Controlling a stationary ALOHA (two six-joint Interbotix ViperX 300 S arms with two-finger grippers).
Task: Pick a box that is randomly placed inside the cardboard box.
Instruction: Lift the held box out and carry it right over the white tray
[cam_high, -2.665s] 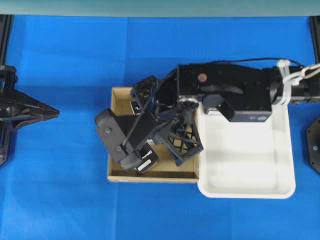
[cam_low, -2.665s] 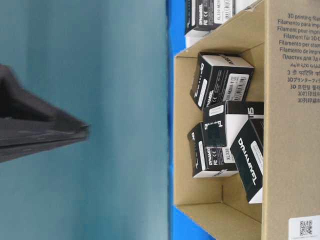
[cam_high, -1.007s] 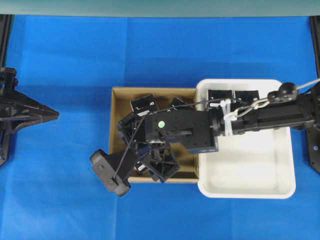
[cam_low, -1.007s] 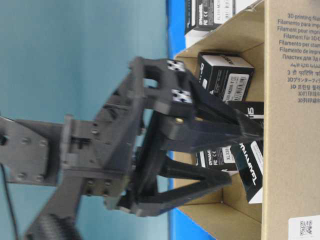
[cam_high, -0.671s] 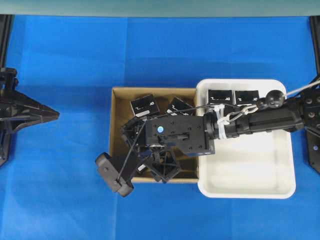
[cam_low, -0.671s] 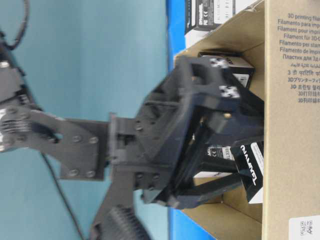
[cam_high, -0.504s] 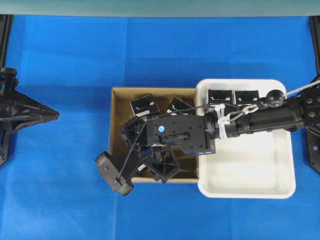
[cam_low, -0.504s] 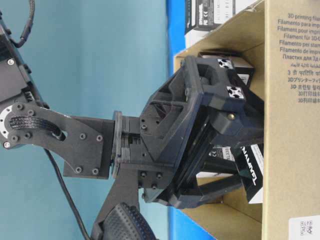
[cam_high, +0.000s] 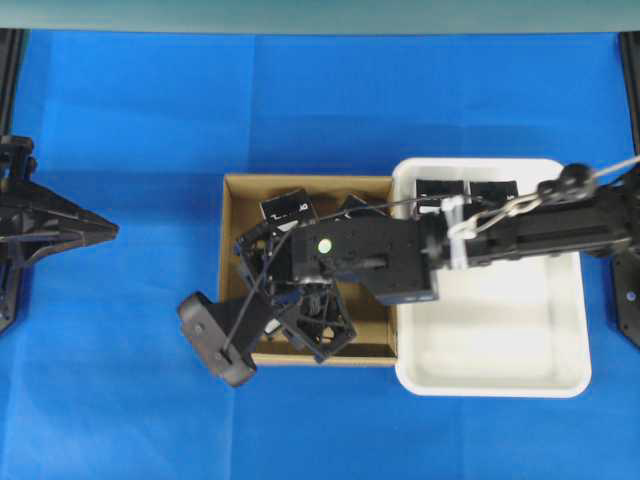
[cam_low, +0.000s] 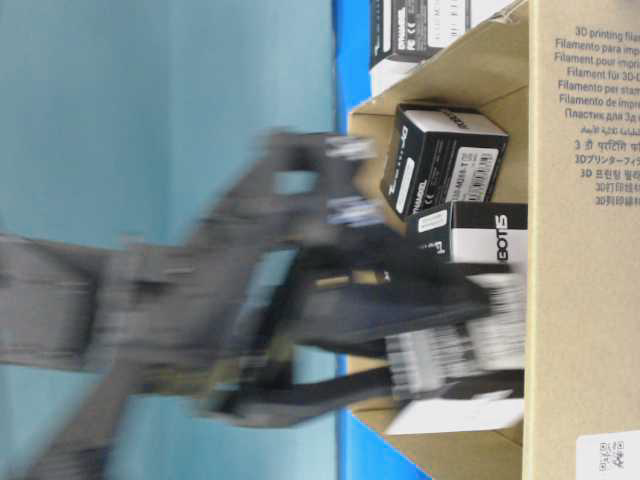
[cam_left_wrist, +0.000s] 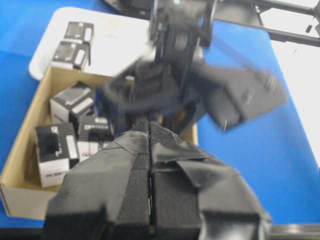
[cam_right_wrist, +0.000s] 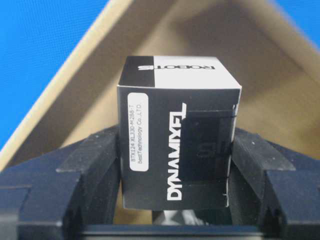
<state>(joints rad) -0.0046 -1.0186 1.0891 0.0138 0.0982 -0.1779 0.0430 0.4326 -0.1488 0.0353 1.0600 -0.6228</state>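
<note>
**Operator:** Checking the right gripper (cam_right_wrist: 175, 165): what is its condition?

**Inspector:** Both fingers (cam_right_wrist: 90, 170) press against opposite sides of one box (cam_right_wrist: 179, 132), a black carton with white lettering and a white label strip. The wrist view shows the box upright between the pads, in contact on both sides. The gripper is pinching that box.

**Operator:** Where is the box relative to the cardboard box (cam_high: 236, 215)?

**Inspector:** It sits over the brown cardboard floor, near one inner corner, with blue table (cam_high: 130, 120) visible beyond the wall. In the overhead view the right arm reaches from the right, across the white tray (cam_high: 500, 375), and its gripper (cam_high: 300, 310) is over the lower left part of the cardboard box. Whether the box still touches the floor cannot be determined.

**Operator:** State of the left gripper (cam_left_wrist: 150, 150)?

**Inspector:** Its two padded fingers are pressed together with nothing between them. It stands at the left edge of the overhead view (cam_high: 100, 228), well apart from the cardboard box.

**Operator:** Other contents?

**Inspector:** Further black cartons (cam_left_wrist: 70, 102) lie along the far wall of the cardboard box. Two more cartons (cam_high: 465, 190) rest side by side at the top edge of the white tray. The table-level view shows the right arm blurred.
</note>
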